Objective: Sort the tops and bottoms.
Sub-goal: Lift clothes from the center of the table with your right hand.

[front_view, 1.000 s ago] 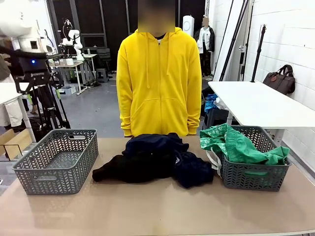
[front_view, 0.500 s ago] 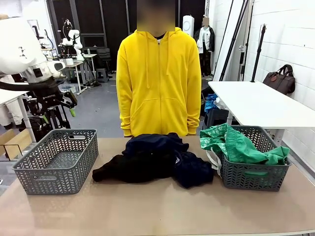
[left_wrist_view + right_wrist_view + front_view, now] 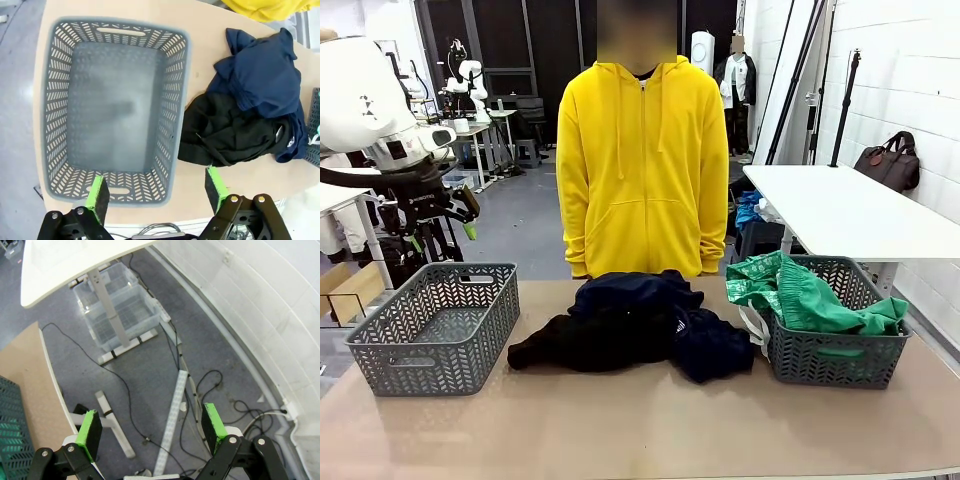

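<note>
Cloth heap: dark garments (image 3: 630, 325) at the middle of the counter (image 3: 640, 430), likely soft, light, floppy; I'd pinch a raised fold. My left gripper (image 3: 155, 180) and right gripper (image 3: 150, 415) gape, empty.

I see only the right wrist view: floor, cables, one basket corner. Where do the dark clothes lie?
Observer: The heap of dark navy and black cloth garments lies mid-table, between the left grey plastic lattice basket and the right grey basket.
Operator: Is something in the left one?
Observer: No, nothing lies in it.
Operator: And the left gripper?
Observer: The left gripper hangs open above that left basket, holding nothing.
</note>
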